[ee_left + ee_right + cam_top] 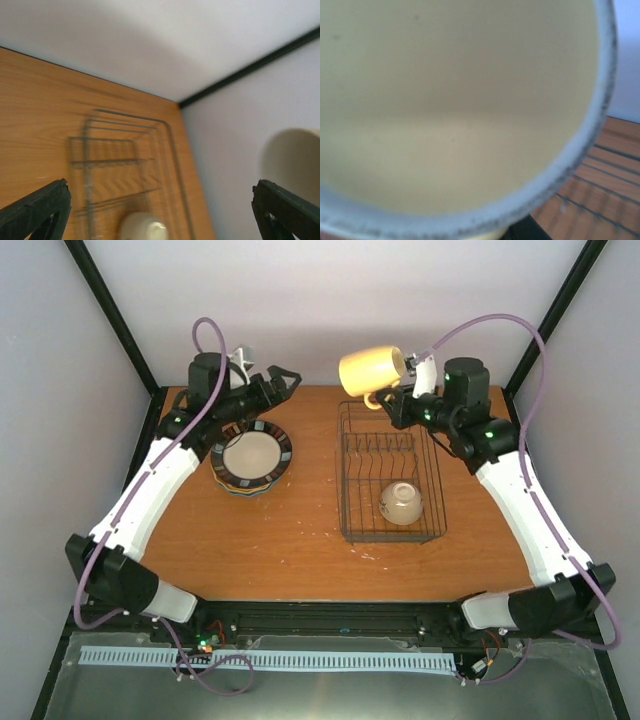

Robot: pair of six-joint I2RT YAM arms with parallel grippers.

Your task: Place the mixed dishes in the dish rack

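My right gripper (392, 390) is shut on the yellow mug (371, 370) and holds it on its side in the air over the far end of the wire dish rack (348, 470). The mug's inside (450, 100) fills the right wrist view and hides the fingers. A small cream bowl (401, 502) lies upside down in the near end of the rack; it also shows in the left wrist view (142, 226). A stack of plates (251, 459), dark-rimmed cream on top, sits left of the rack. My left gripper (285, 380) is open and empty, raised behind the stack.
The wooden table (280, 540) ends at black frame posts and pale walls close behind both grippers. The rack's upright dividers (380, 445) stand in its middle.
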